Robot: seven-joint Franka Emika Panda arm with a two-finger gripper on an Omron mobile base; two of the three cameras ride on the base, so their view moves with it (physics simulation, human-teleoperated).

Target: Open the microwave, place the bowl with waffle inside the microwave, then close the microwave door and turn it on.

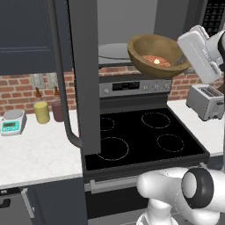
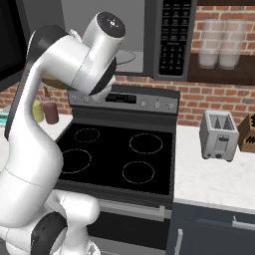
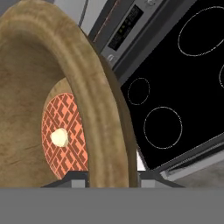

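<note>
holding a brown wooden bowl by its rim, the pincer is closed on the rim wall, one fingertip inside the bowl and one outside, as the hand view shows. the bowl hangs in the air above the black stove top, at the mouth of the microwave mounted over it. the bowl is tilted, its opening turned partly toward the left base camera. the waffle, a reddish-orange disc with a pale spot at its centre, lies on the bowl's floor.

the microwave door stands swung open to the left, its long curved bar handle facing outward. a round glass turntable sits inside the cavity, just behind the bowl.

risks, as a judgement: the tilt could let the waffle slide out before the bowl is level. gripped at one edge only, the bowl may pivot or slip. its wide rim could catch the cavity's lower lip or the open door on the way in, knocking it onto the stove.
</note>
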